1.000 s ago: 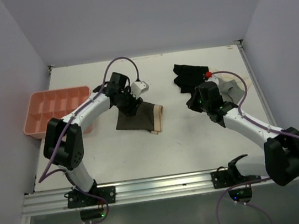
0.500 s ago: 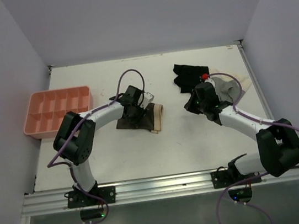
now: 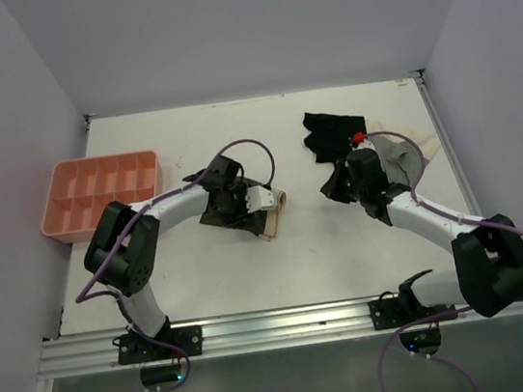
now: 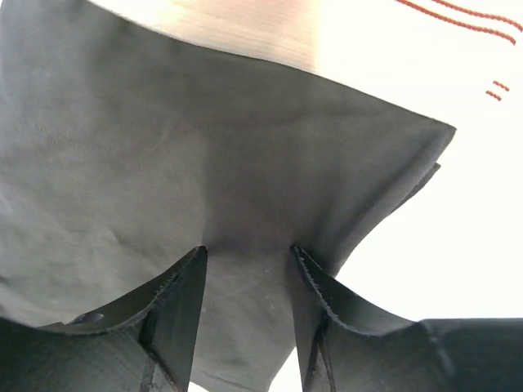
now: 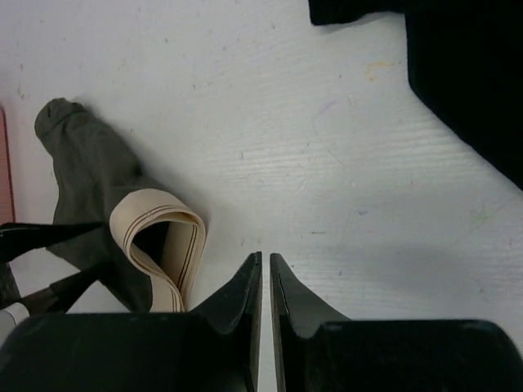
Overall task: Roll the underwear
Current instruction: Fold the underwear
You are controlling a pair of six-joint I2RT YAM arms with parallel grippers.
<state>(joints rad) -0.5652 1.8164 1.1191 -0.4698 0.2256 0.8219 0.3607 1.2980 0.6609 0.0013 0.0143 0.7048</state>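
Note:
The underwear is dark brown with a pale beige waistband and lies left of the table's middle. My left gripper is on it. In the left wrist view the fingers are part open on the dark fabric, whose edge is raised off the table, with the waistband beyond. In the right wrist view the underwear shows with its waistband curled into an upright loop. My right gripper is shut and empty above bare table to its right.
A black garment lies at the back, right of centre. A grey-and-cream garment lies beside the right arm. A pink compartment tray stands at the left edge.
My left gripper has come down onto the underwear, shifting slightly sideways. The waistband edge is still curled. The right gripper has shifted slightly.

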